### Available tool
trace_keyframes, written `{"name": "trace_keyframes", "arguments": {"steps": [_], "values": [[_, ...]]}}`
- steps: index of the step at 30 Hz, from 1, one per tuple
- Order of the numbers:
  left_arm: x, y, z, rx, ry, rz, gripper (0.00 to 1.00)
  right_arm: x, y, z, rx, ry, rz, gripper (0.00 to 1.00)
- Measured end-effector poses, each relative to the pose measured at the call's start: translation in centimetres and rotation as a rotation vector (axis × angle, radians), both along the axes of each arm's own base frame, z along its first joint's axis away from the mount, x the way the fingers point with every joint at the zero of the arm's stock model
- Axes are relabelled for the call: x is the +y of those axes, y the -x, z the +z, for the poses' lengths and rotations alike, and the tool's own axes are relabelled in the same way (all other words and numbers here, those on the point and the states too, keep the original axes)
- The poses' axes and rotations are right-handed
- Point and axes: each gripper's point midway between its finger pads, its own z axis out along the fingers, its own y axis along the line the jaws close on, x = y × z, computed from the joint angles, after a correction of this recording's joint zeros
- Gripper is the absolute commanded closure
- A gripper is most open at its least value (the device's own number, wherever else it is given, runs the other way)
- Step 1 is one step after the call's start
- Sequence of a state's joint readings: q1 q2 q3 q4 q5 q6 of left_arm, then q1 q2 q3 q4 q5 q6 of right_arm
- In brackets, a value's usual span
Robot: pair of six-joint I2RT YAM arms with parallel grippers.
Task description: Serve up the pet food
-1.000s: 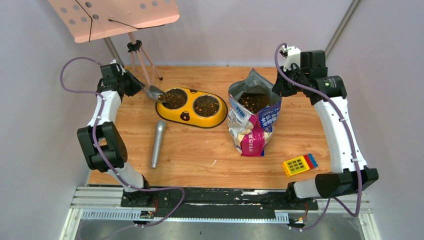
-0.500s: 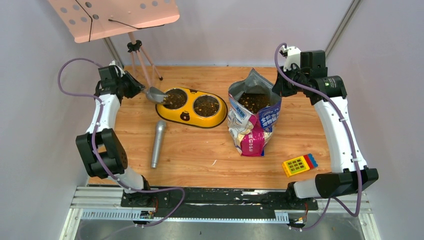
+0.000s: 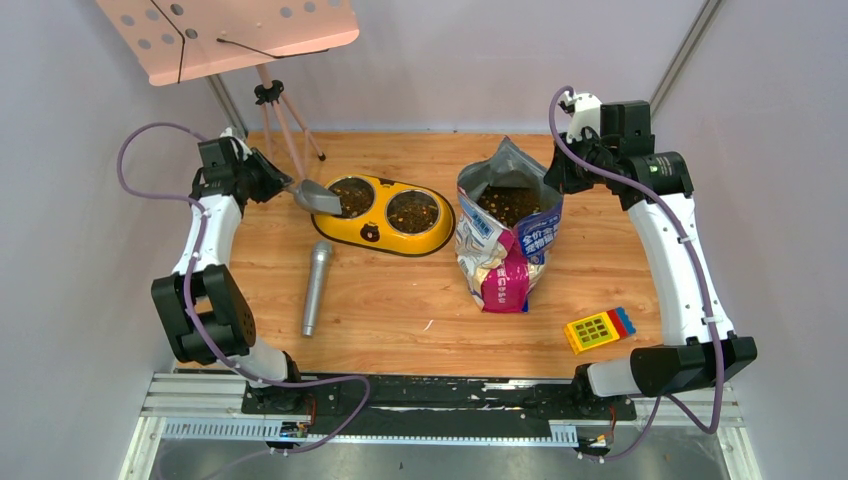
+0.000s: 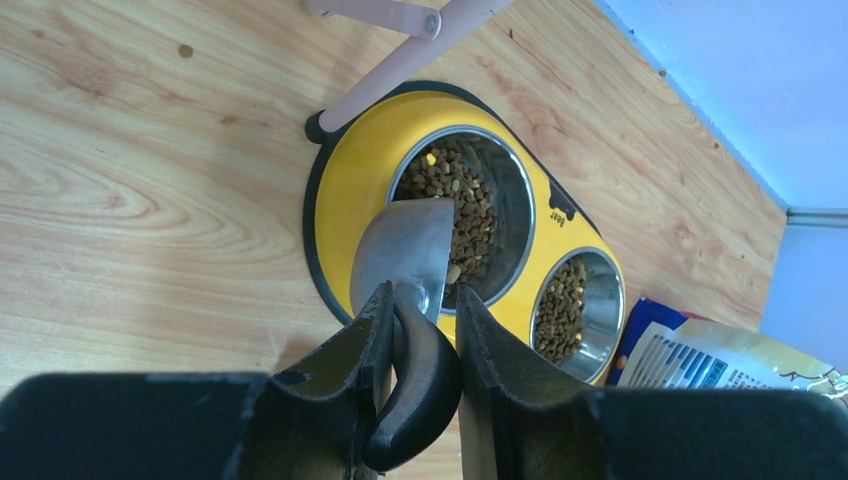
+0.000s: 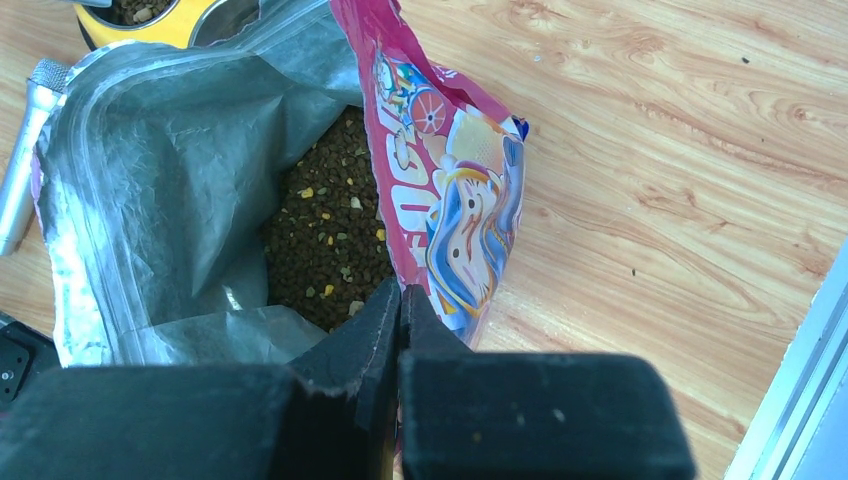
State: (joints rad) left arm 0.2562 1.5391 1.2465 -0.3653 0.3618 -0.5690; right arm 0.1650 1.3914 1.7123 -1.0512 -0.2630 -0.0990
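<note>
Dark brown kibble [image 5: 330, 225] fills the open cat food bag [image 3: 505, 240], which stands right of centre. More kibble lies in both bowls of the yellow feeder [image 3: 372, 232], also in the left wrist view [image 4: 350, 190]. My left gripper [image 4: 420, 300] is shut on the black handle of the grey metal scoop [image 4: 405, 245], whose tilted blade hangs over the left bowl's near rim [image 3: 318, 198]. My right gripper [image 5: 400, 295] is shut on the bag's right edge, at the pink printed side [image 5: 450, 200].
A grey microphone [image 3: 316, 287] lies in front of the feeder. A yellow calculator-like toy [image 3: 598, 329] lies at the front right. A pink music stand [image 3: 230, 35] with tripod legs [image 4: 400, 60] stands behind the feeder at the back left.
My left gripper has moved a little toward the front and turned the scoop, whose blade now tips at the left bowl's rim. The right arm and bag have not moved.
</note>
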Motion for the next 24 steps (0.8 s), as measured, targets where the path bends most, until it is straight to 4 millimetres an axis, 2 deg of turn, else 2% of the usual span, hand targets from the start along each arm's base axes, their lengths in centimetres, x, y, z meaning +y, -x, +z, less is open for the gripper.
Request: {"name": "trace_keyframes", "arguments": {"steps": [8, 13, 16, 19, 22, 24], "values": [[0.1, 1.0, 1.9, -0.035, -0.042, -0.006, 1.0, 0.0, 0.0, 0.0, -0.001, -0.001, 0.0, 1.0], [-1.2, 3.4, 5.3, -0.099, -0.119, -0.082, 1.0, 0.0, -0.1, 0.0, -0.002, -0.004, -0.003, 1.0], [-3.0, 5.4, 9.5, -0.199, -0.188, -0.156, 1.0, 0.0, -0.1, 0.1, -0.003, -0.005, -0.005, 1.0], [-5.8, 7.8, 15.3, -0.362, -0.222, -0.258, 1.0, 0.0, -0.1, 0.3, -0.002, -0.005, -0.009, 1.0], [-10.0, 10.4, 20.5, -0.517, -0.232, -0.412, 1.0, 0.1, -0.4, 0.2, 0.005, -0.009, -0.012, 1.0], [-13.9, 12.3, 23.6, -0.617, -0.224, -0.577, 1.0, 0.1, -0.6, 0.2, 0.009, -0.012, -0.014, 1.0]]}}
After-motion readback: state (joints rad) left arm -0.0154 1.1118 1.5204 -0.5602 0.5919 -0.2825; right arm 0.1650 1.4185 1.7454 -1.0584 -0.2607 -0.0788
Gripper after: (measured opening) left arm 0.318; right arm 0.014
